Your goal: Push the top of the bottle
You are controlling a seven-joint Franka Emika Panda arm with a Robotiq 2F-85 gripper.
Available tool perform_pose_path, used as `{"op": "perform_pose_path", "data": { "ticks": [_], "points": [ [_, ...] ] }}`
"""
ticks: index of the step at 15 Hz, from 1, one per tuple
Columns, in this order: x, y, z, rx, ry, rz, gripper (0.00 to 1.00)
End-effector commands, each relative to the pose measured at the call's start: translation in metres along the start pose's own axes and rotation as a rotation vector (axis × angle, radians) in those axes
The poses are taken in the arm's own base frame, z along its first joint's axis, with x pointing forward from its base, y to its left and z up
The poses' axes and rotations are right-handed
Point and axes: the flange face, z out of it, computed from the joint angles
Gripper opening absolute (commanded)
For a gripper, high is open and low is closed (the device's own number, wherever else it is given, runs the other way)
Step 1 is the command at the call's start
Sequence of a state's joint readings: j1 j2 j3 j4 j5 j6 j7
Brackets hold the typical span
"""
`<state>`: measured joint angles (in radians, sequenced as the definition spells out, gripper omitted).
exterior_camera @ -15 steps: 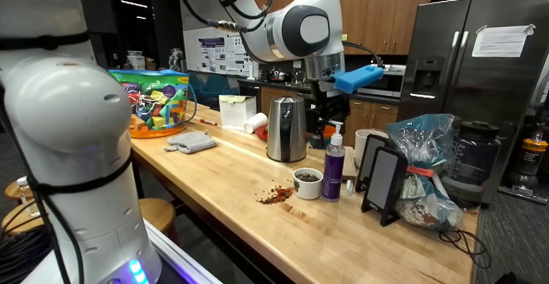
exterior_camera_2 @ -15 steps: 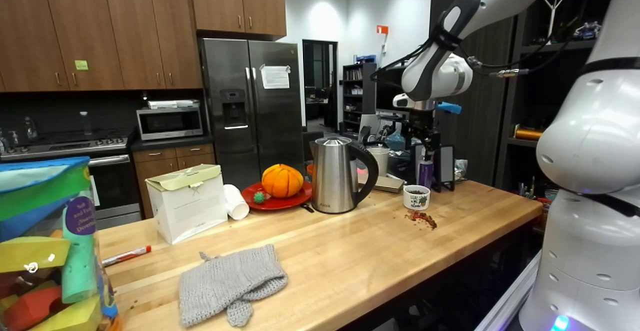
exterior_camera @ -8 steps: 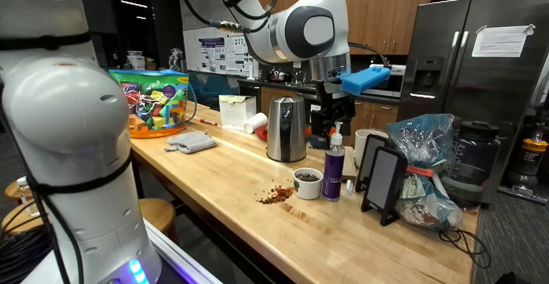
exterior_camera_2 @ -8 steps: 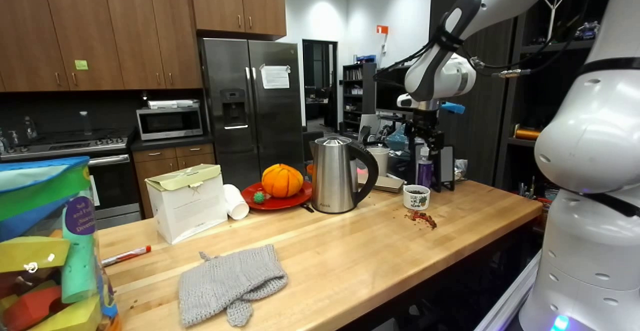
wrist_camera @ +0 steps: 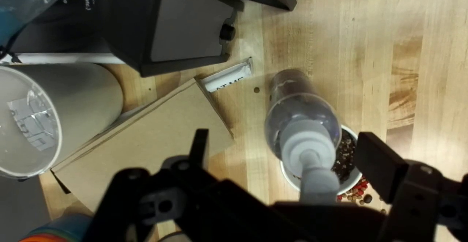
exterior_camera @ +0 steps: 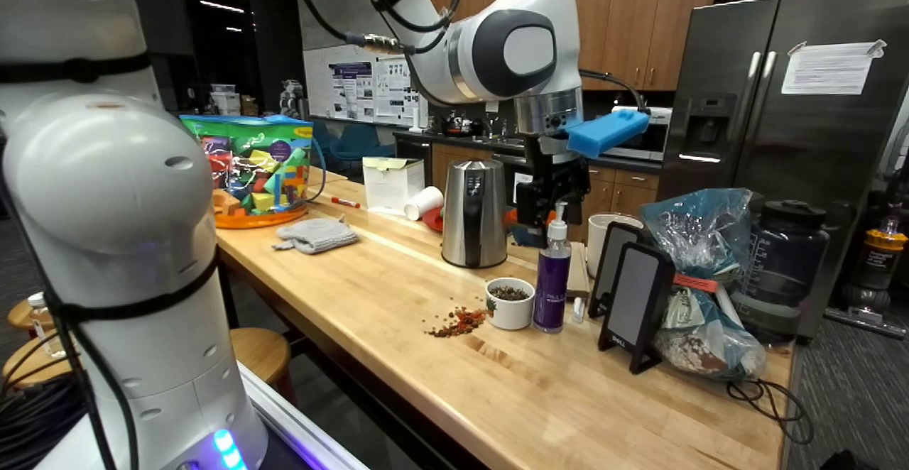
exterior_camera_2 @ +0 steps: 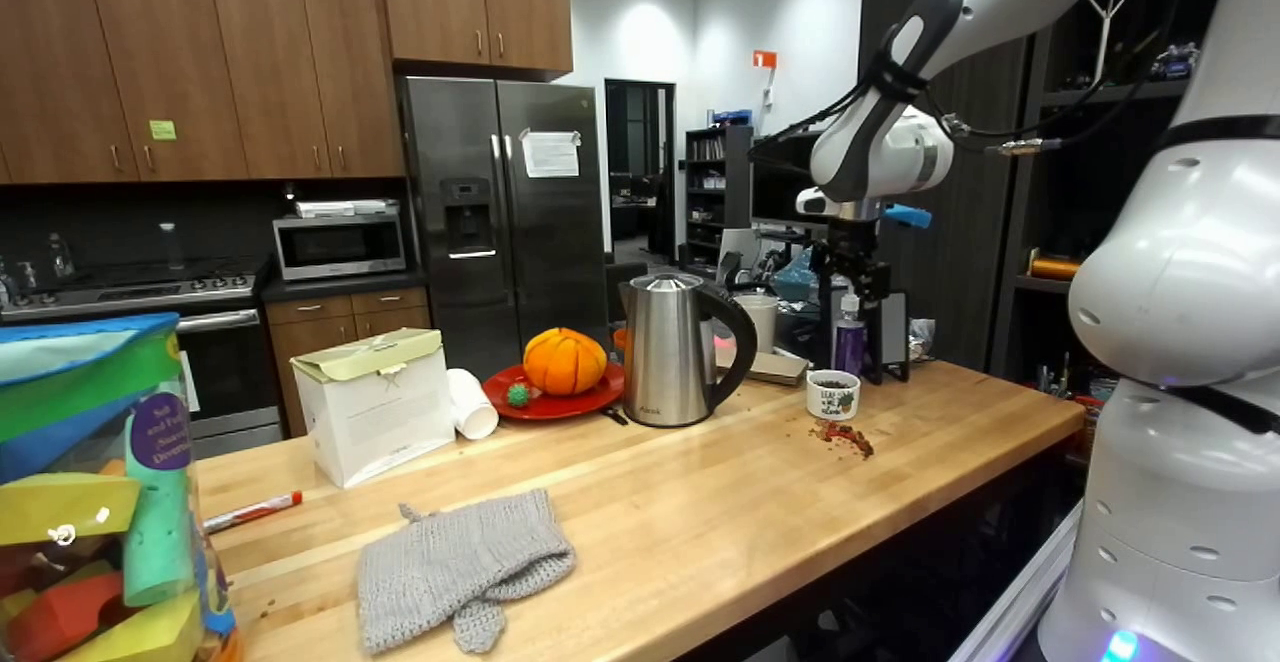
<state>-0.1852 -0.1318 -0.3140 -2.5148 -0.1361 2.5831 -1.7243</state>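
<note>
Before I press anything, I check the big things: tall brown wooden cabinets [exterior_camera_2: 250, 42] and a dark steel double-door fridge [exterior_camera_2: 525, 232] fill the kitchen background. The long pale butcher-block bench [exterior_camera_2: 690, 512] runs in front, with my white jointed arm [exterior_camera: 525, 23] arched over it. On it stand a tall shiny steel kettle [exterior_camera_2: 662, 352] with a black handle, apart from my target, and, nearer to that target, a black upright speaker [exterior_camera: 634, 299] with a grey face. The black two-fingered gripper [wrist_camera: 289, 156] points down with its fingers [wrist_camera: 380, 167] spread wide, holding nothing. Below it, upright on the bench, stands the slim purple plastic bottle [exterior_camera: 552, 285], just beside a small white cup [exterior_camera: 513, 318] of dark dried herbs [exterior_camera: 509, 293]. The bottle's white pump top [exterior_camera: 558, 229] shows in the gap between the fingers in the wrist view; from these angles I can't tell whether anything touches it. My read is that this is the lining-up stage, with the push not yet made. If the fingers straddle the pump top, I'd rise first, bring them together overhead, centre them and drive straight down slowly, since an off-axis shove would probably tip so slim a bottle into the cup. A steady descent should also spare the scattered tiny red and brown peppercorns [exterior_camera: 458, 322].
</note>
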Motion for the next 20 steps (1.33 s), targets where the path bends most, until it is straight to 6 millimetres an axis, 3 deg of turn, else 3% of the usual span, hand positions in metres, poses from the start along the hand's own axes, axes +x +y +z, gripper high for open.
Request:
{"op": "perform_pose_path", "data": {
  "ticks": [1, 10, 20],
  "points": [
    [-0.005, 0.007, 0.003, 0.004, 0.023, 0.002, 1.0],
    [-0.008, 0.013, 0.009, 0.015, 0.044, 0.001, 1.0],
    [-0.016, -0.009, 0.002, 0.106, -0.016, 0.016, 1.0]
  ]
}}
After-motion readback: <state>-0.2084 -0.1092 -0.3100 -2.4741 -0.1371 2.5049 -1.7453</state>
